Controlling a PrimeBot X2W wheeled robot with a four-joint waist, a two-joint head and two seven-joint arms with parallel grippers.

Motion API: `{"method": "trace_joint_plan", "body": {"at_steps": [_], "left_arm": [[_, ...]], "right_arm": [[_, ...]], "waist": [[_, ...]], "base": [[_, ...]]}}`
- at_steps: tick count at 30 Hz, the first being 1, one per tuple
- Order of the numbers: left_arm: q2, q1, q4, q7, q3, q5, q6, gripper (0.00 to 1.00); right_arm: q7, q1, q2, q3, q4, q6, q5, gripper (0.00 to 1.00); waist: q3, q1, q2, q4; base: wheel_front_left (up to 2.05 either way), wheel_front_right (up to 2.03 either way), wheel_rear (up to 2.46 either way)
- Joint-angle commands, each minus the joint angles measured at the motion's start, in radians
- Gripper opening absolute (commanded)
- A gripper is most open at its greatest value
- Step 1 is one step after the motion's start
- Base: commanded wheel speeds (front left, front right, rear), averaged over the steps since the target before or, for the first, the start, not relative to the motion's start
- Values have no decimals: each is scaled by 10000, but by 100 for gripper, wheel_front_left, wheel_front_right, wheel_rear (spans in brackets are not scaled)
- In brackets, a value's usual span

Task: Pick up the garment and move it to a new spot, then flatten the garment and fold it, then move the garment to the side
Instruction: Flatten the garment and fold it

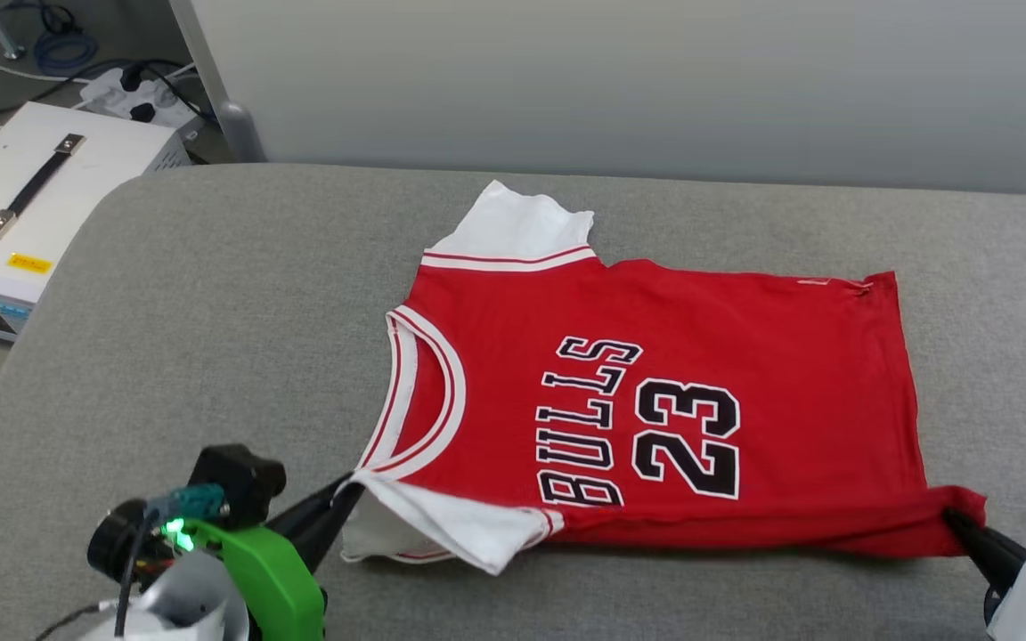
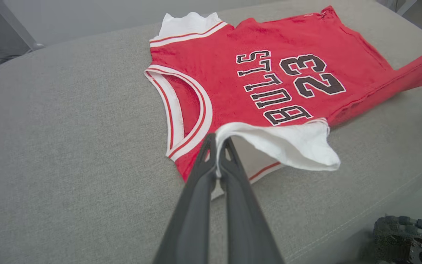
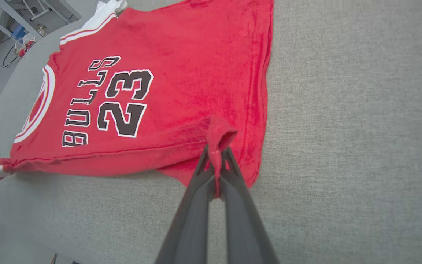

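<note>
At the far left a white box (image 1: 32,196) stands on the floor beside the grey pad (image 1: 210,312). The left gripper (image 1: 346,491) is clenched on the near white sleeve (image 1: 468,527) of the shirt (image 1: 700,338). The shirt lies spread on the pad, collar left, hem right. The right gripper (image 1: 956,519) is clamped on its near hem corner, raised slightly.

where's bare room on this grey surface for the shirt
Widest: grey surface left of the garment collar, toward the white box. Smaller strips by the wall and past the hem. Crowded: near edge, left end effector and right end effector gripping.
</note>
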Motion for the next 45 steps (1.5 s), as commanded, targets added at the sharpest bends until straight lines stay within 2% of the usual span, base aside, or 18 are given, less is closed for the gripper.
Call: {"method": "trace_joint_plan", "body": {"at_steps": [1, 5, 6, 16, 23, 24, 25, 26, 27, 28, 32, 37, 41, 45], "left_arm": [[-75, -515, 165, 128, 99, 97, -130, 0], [-260, -1484, 770, 557, 144, 171, -328, 0], [-368, -2077, 1241, 928, 43, 163, -631, 0], [-825, -3764, 3371, 1822, -323, 220, -1554, 0], [-1163, -4265, 4655, 1664, -476, 373, -1857, 0], [-1243, -4319, 4850, 1567, -478, 390, -1876, 42], [-1311, -4358, 4999, 1473, -477, 415, -1880, 100], [-1407, -4406, 5200, 1355, -480, 447, -1876, 100], [-1492, -4436, 5356, 1266, -482, 455, -1878, 100], [-1599, -4470, 5541, 1122, -466, 465, -1866, 100], [-1961, -4492, 6110, 391, -297, 455, -1747, 100], [-2260, -4155, 6371, -472, 179, 54, -1461, 100], [-2241, -3562, 6065, -962, 597, -308, -1060, 100], [-2115, -2694, 5193, -1060, 992, -768, -430, 100]], "right_arm": [[107, -430, 78, -88, -65, -9, -141, 0], [415, -1215, 238, -71, 104, -9, -443, 0], [576, -1730, 283, 38, 376, -9, -690, 0], [829, -3176, 376, 669, 1540, -9, -1129, 0], [619, -3836, 334, 1148, 2187, -9, -1092, 0], [565, -3916, 332, 1220, 2298, -9, -1077, 0], [517, -3972, 327, 1272, 2387, -9, -1073, 0], [421, -4036, 303, 1323, 2506, -9, -1121, 1], [314, -4077, 280, 1371, 2586, -9, -1176, 80], [182, -4118, 282, 1387, 2706, -9, -1206, 100], [-150, -4168, 249, 1553, 2928, -9, -1168, 100], [-618, -4034, -87, 1781, 2753, -9, -1478, 100], [-738, -3730, -290, 1749, 2290, -9, -1831, 100], [-353, -3180, -284, 1326, 1700, -9, -2400, 100]], "waist": [[506, 1, 0, -198], [953, 1, 0, -428], [1202, 1, 0, -568], [1748, 1, 0, -911], [1971, 1, 0, -987], [1987, 1, 0, -984], [1990, 1, 0, -979], [1983, 1, 0, -966], [1965, 1, 0, -951], [1935, 1, 0, -932], [1710, 1, 0, -863], [1311, 1, 0, -795], [999, 1, 0, -727], [789, 1, 0, -646]], "base": [[0, 0, 0], [0, 0, 0], [0, 0, 0], [0, 0, 0], [0, 0, 0], [0, 0, 0], [0, 0, 0], [0, 0, 0], [0, 0, 0], [0, 0, 0], [0, 0, 0], [0, 0, 0], [0, 0, 0], [0, 0, 0]]}}
